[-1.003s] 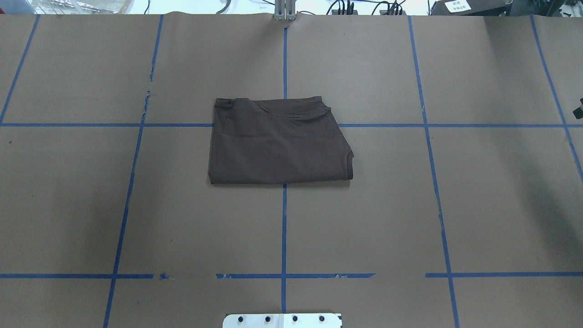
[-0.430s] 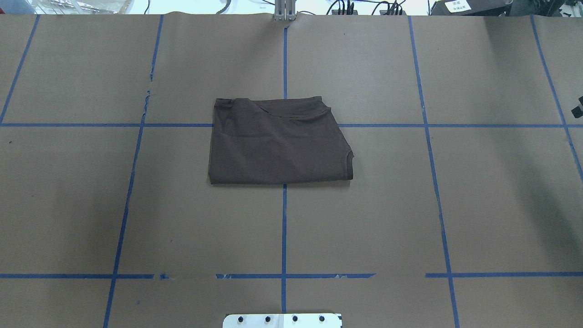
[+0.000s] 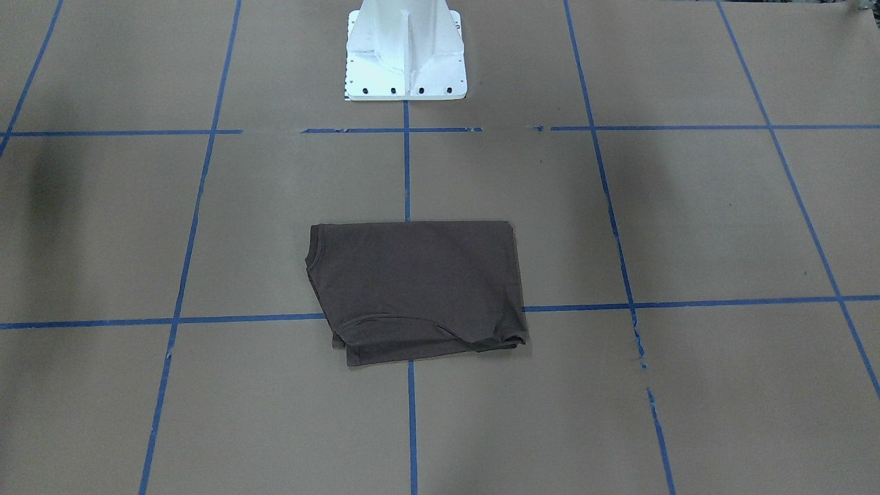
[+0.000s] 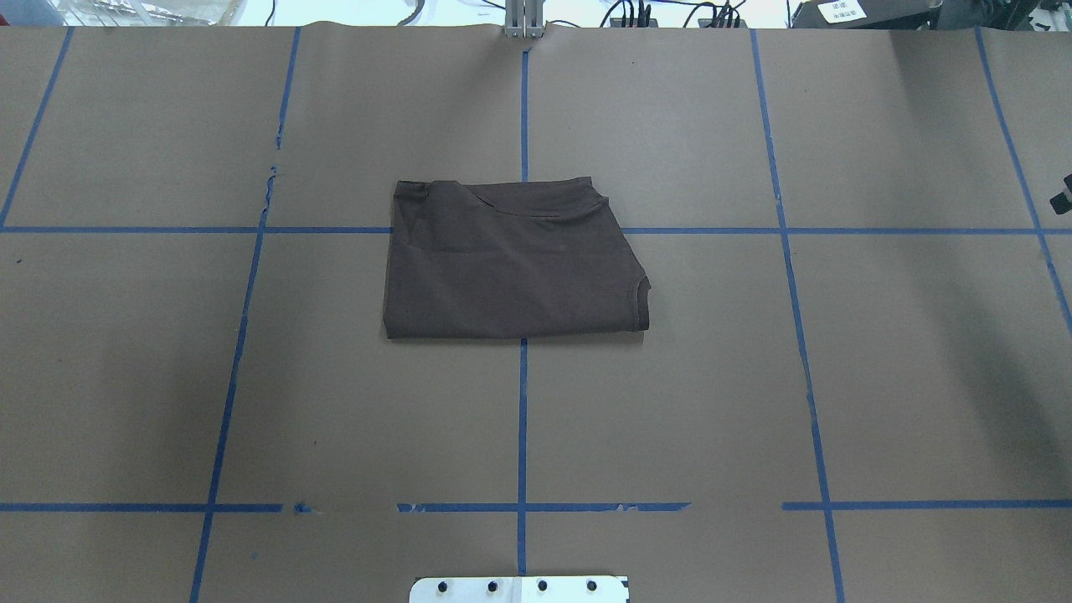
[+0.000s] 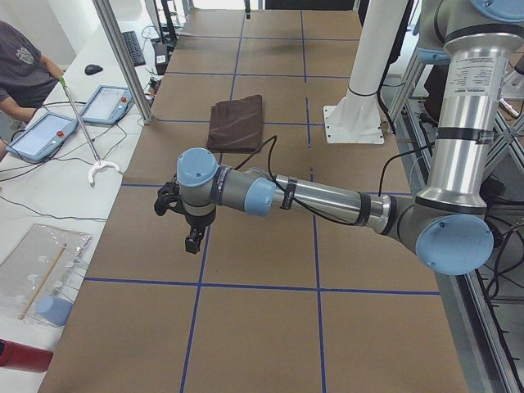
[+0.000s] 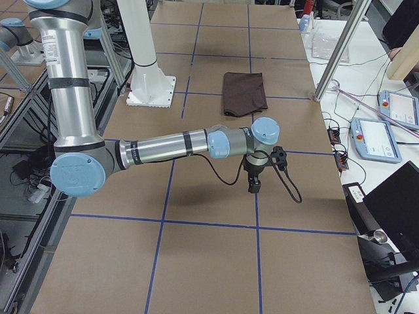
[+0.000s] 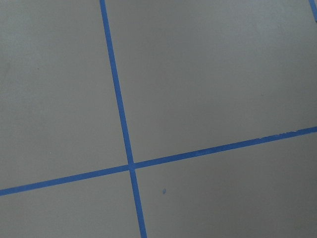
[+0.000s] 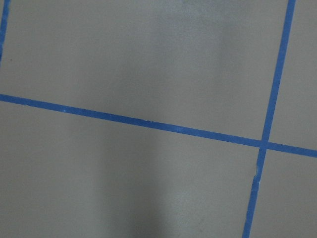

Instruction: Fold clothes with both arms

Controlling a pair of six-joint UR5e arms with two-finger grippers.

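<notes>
Hanging wide over bare paper (image 4: 670, 402), the left gripper (image 5: 193, 239) and the right gripper (image 6: 254, 183) are pointing down; I cannot tell whether they are spread or pressed together. Farther in, the T-shirt (image 4: 511, 264) is lying folded at the middle, well apart from both. I think any move should be going high, not brushing it. Blue tape (image 4: 522, 419) is crossing the brown surface; cables (image 4: 636, 12) are trailing beyond.
</notes>
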